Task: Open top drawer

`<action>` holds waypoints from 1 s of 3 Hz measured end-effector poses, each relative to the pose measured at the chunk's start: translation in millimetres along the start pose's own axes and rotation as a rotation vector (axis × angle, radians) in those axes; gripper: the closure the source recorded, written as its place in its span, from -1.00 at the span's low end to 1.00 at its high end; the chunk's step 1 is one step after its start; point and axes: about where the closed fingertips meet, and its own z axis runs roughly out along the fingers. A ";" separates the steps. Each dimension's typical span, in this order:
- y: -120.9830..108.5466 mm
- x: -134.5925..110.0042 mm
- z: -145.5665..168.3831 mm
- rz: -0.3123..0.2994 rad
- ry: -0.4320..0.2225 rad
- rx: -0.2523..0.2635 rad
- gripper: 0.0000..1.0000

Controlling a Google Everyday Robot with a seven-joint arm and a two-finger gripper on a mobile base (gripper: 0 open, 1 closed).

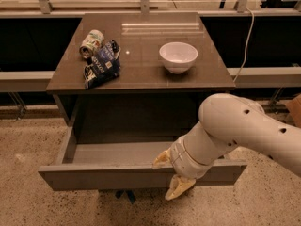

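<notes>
The top drawer (103, 177) stands pulled well out from under the grey-brown table top, showing its grey box floor (117, 152). Its plain flat front panel runs across the lower part of the view. My gripper (170, 174) is at the right-middle of that panel. One yellowish finger (161, 159) sits inside the drawer and the other (178, 187) hangs over the outer face, so the panel's top edge is loosely between them, not clamped. My white arm (244, 131) comes in from the right and hides the drawer's right side.
On the table top (141, 65) stand a white bowl (178, 56), a tipped can (91, 44) and a dark blue snack bag (101, 66). Dark shelves flank the table. A cable (247, 36) hangs at the right. The speckled floor (28, 201) lies in front.
</notes>
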 end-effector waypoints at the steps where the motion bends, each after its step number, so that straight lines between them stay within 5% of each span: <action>1: -16.3 -3.3 -12.2 -0.009 -0.012 0.083 -0.36; 2: -36.9 -1.2 -36.7 -0.001 -0.066 0.206 -0.85; 3: -53.5 6.0 -52.5 0.027 -0.176 0.284 -1.00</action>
